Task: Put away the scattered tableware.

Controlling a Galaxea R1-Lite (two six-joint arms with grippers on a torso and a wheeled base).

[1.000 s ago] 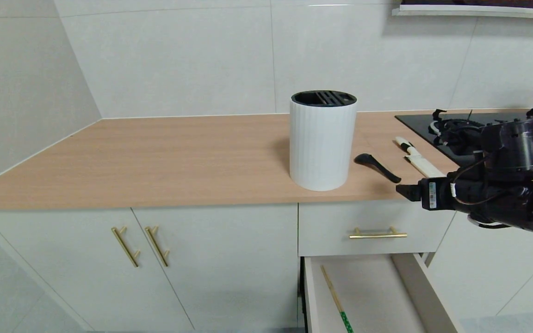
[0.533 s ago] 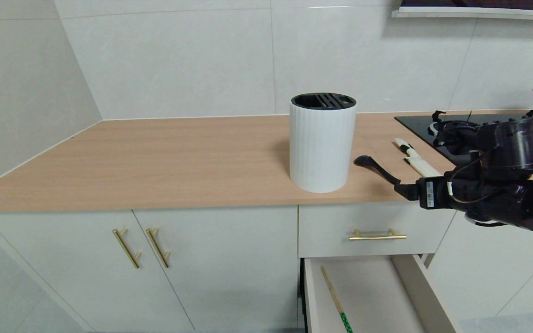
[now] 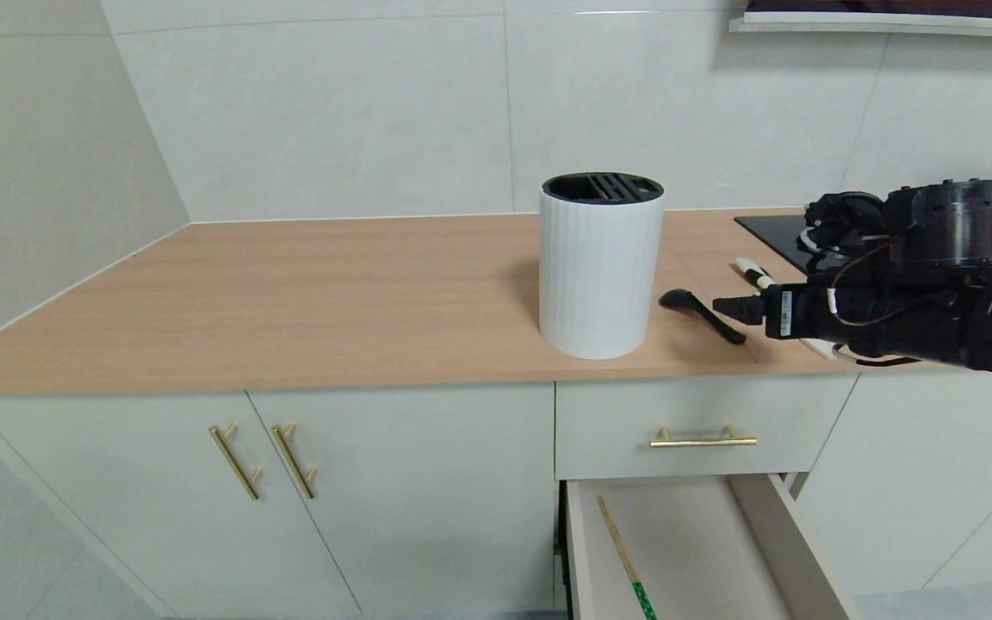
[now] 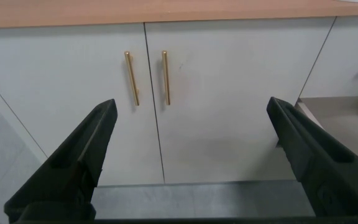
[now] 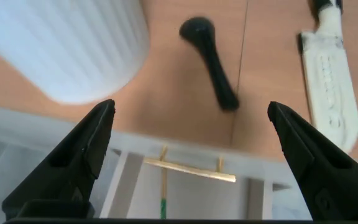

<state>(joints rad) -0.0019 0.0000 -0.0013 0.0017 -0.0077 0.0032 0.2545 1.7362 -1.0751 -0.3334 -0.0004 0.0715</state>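
A black spoon (image 3: 701,313) (image 5: 210,62) is seen lying flat on the wooden countertop (image 3: 332,293), close to its front edge, with the bowl turned toward the wall and the handle end toward the edge. It is set just right of the white ribbed holder (image 3: 601,263), apart from it. A white sheathed knife (image 3: 754,274) (image 5: 329,68) is laid farther right, separate from the spoon, between it and the black hob (image 3: 776,228).

The right gripper (image 3: 733,308) (image 5: 190,109) is held over the counter's front edge beside the spoon's handle end, its jaws spread wide and nothing gripped. Bare countertop is left to the holder's left. Below, a drawer (image 3: 771,534) is pulled open, with a chopstick (image 3: 621,547) along its left side.

The left gripper (image 4: 191,102) is held low before the cabinet doors (image 4: 229,112), jaws wide apart, nothing gripped.
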